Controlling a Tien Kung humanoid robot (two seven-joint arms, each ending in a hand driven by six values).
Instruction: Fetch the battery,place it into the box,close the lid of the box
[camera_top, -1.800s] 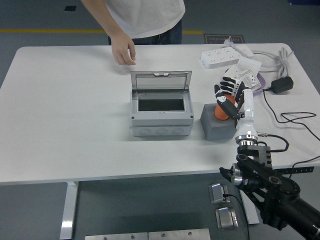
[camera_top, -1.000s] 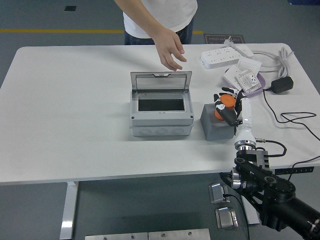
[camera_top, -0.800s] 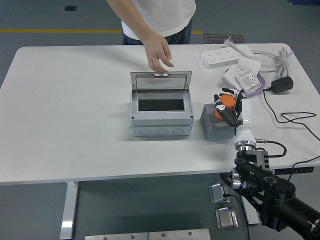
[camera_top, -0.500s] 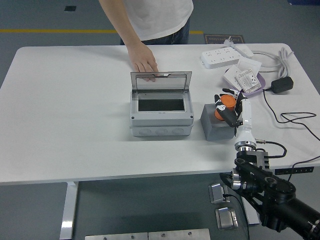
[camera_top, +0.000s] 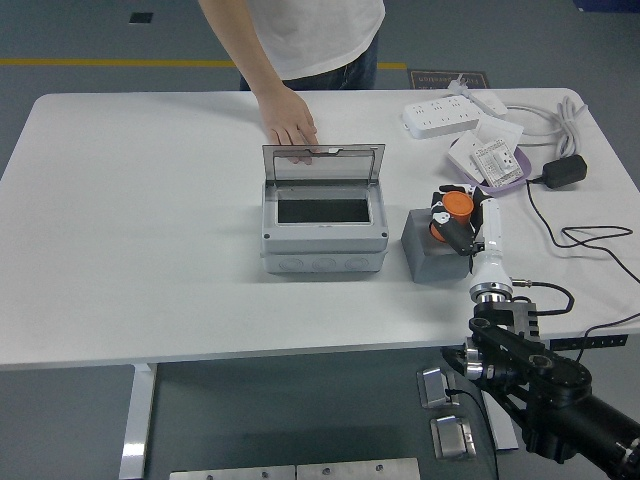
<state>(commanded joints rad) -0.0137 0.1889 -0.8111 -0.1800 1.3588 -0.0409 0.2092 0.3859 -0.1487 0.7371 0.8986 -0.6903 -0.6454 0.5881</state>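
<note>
An orange cylindrical battery (camera_top: 455, 209) stands above a dark grey block (camera_top: 432, 246) right of the box. My right hand (camera_top: 452, 213) is curled around the battery, with black fingers on its left and far sides. The grey box (camera_top: 323, 226) sits mid-table with its clear lid (camera_top: 322, 163) raised upright at the back and its dark inside showing. A person's hand (camera_top: 290, 130) rests on the lid's top edge. My left arm does not show.
At the back right lie a white power strip (camera_top: 447, 113), a purple tray with a white packet (camera_top: 493, 160), a black adapter (camera_top: 564, 170) and cables running along the right edge. A person stands at the far side.
The person's hand swung in from the right and settled on the lid's top edge. My right hand came down and closed on the battery.
</note>
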